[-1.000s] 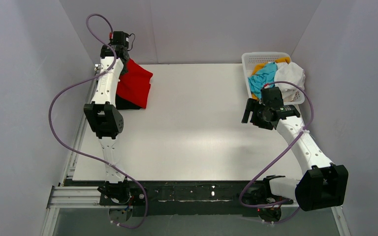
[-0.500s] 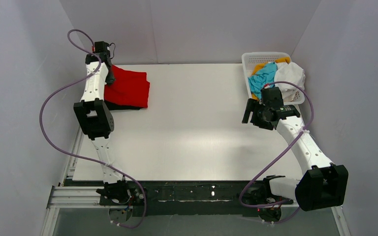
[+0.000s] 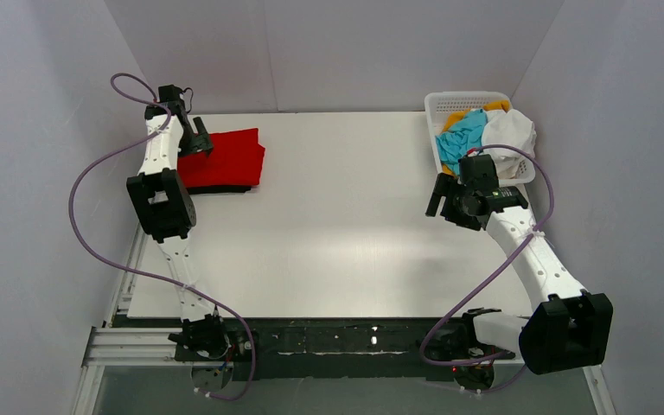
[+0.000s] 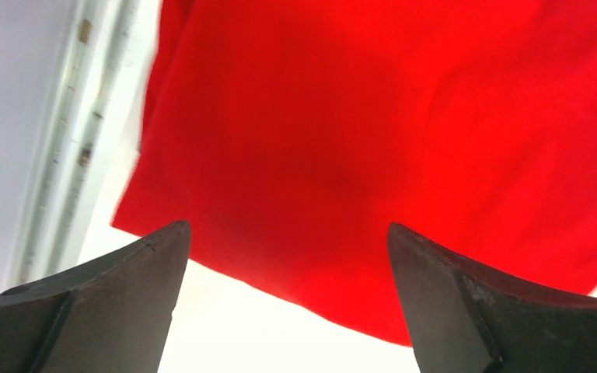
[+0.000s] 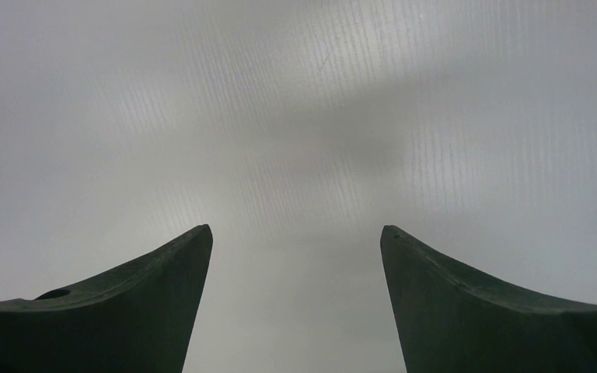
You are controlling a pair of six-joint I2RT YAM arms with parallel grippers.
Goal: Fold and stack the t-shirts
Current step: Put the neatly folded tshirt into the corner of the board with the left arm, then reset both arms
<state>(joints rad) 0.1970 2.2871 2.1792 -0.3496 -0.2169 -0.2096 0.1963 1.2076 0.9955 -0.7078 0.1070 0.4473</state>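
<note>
Red shirt (image 3: 229,156) at upper left of the overhead view, folded to a flat rectangle and resting on a folded black shirt (image 3: 225,188), only a dark strip of the latter peeking out along the lower edge. Looks like a stack of two, squared fairly well, on the tabletop (image 3: 337,225) near its upper-left corner.

Left end effector (image 3: 197,143) at the left edge of that red cloth, spread wide in the wrist view, nothing held. Red fabric across most of that frame, bare white below it. Cannot tell from above whether touching the cloth or hanging just over it.

Right end effector (image 3: 445,194) at centre right, just beside the basket (image 3: 467,98), likewise spread apart and empty, only blank grey surface in its wrist view.

Most of the job left, by the look of it. Cyan shirt (image 3: 462,134), white shirt (image 3: 512,130) and orange shirt (image 3: 452,119) heaped unfolded in the basket at upper right, none laid out yet. Two done, at least three waiting; exact count in the heap hard to judge. Likely next: pulling one from the basket, spreading it mid-tabletop, folding, then adding it to the pile at upper left.
</note>
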